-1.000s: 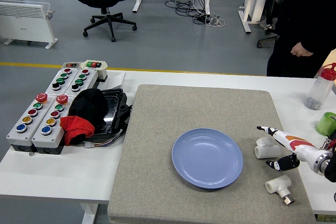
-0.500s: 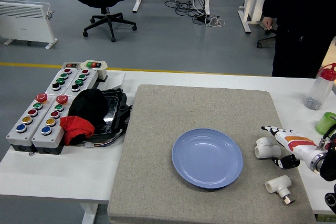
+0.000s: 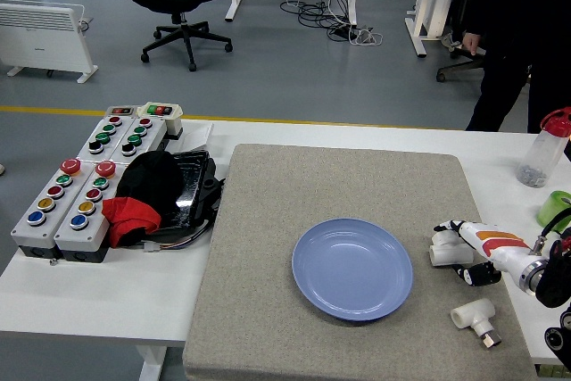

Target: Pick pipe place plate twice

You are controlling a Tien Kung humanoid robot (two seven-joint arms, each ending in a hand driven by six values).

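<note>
A blue plate (image 3: 352, 268) lies empty on the grey mat (image 3: 294, 194). Two white pipe fittings lie right of it: one (image 3: 443, 250) near the plate's right rim, the other (image 3: 475, 318) nearer the front edge with a metal end. My right hand (image 3: 466, 252) comes in from the right and sits on the upper fitting, with its fingers curling around it. The fitting still rests on the mat. My left arm is out of view.
Button boxes (image 3: 76, 189) and a black tray with a black and red cloth (image 3: 143, 195) stand at the left. A clear bottle with a red cap (image 3: 545, 149) and a green cup (image 3: 557, 209) stand at the right. A person in black (image 3: 522, 33) walks behind the table.
My right hand has moved left and down onto the upper fitting and its fingers have curled around it. The person behind has shifted right.
</note>
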